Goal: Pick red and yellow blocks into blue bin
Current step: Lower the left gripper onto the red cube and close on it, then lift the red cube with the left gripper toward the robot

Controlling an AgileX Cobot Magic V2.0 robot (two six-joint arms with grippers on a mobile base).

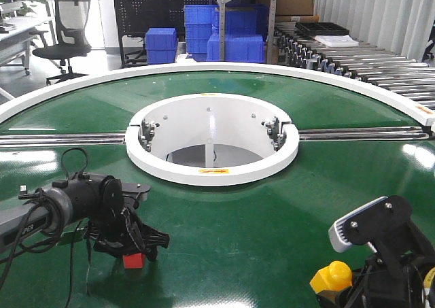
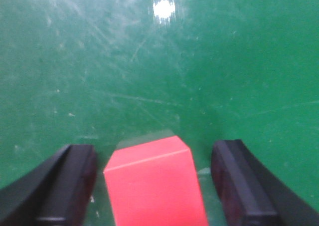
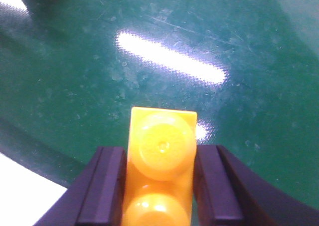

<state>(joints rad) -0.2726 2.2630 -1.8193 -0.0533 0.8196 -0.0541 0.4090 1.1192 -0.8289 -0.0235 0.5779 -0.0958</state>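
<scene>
Lowest and closest in the front view, at the bottom right, the right gripper (image 1: 334, 289) is clamped on the yellow brick (image 1: 332, 277). The right wrist view confirms this: both black fingers (image 3: 110, 186) press flat against the brick's long sides, and its round studs face the camera. The brick is held clear of the green table (image 1: 272, 219). At the bottom left, the left gripper (image 1: 129, 243) is down at the table surface, with the red cube (image 1: 134, 260) between its jaws. In the left wrist view the cube rests on the green surface and a narrow strip of table shows on each side of it, so these jaws stand apart and do not touch it. The two blocks are well apart, on opposite sides of the table's near edge. A white ring (image 1: 211, 165) sits at the table's centre. Blue crates (image 1: 161, 44) are stacked in the background.
</scene>
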